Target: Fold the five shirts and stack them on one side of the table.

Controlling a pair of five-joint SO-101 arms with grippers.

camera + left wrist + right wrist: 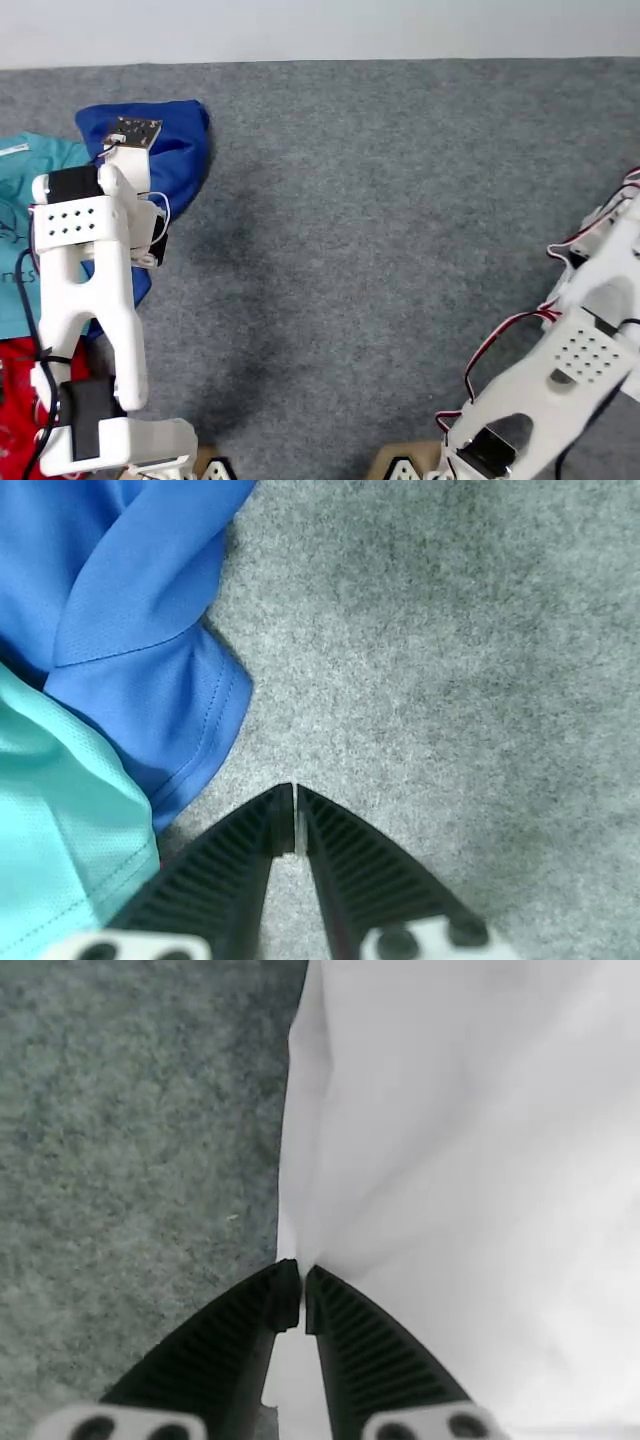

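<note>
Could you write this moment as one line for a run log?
left gripper: shut, empty, beside blue shirt | right gripper: shut on white shirt

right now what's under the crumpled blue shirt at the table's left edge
Grey felt table cover runs up to the hem of the crumpled blue shirt, so it presumably continues beneath. The fabric hides anything else there; whether the teal mesh shirt tucks under it is unclear.

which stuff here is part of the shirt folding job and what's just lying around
Part of the job:
blue shirt
teal shirt
red shirt
white shirt

Just there:
grey table cover
</note>
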